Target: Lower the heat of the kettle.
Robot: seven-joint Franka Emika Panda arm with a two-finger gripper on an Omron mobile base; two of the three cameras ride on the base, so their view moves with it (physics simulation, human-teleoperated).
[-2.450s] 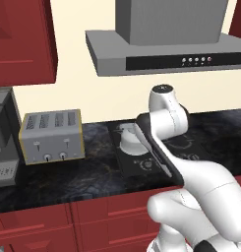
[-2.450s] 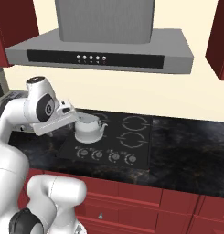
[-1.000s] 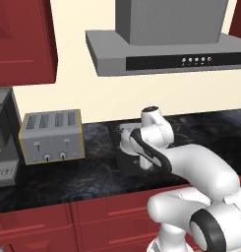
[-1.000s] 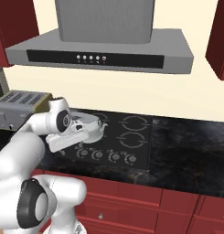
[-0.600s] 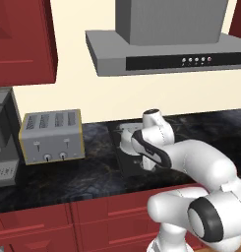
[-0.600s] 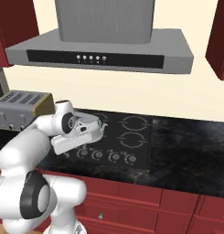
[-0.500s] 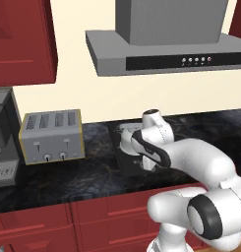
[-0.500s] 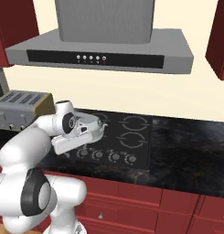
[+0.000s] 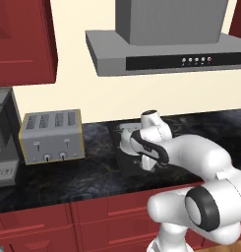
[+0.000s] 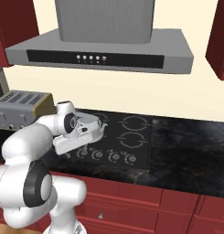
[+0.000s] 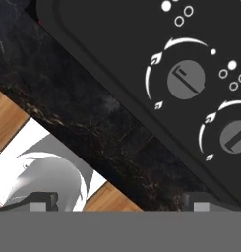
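The white kettle stands on the front left burner of the black cooktop, mostly hidden behind my arm; part of its body and spout peeks out past my hand. My gripper is open and hangs low over the counter's front edge, with nothing between its fingertips. Ahead of it lies the cooktop's control strip. One round grey knob sits under a white flame arc, and a second knob is beside it. The row of knobs runs along the cooktop's front.
A silver four-slot toaster stands on the dark stone counter left of the cooktop. A grey range hood hangs overhead. Red cabinets run below the counter, with wooden floor under its edge.
The arm has folded down from above the kettle until the hand hangs low at the cooktop's front knobs. In the last half second it has barely moved.
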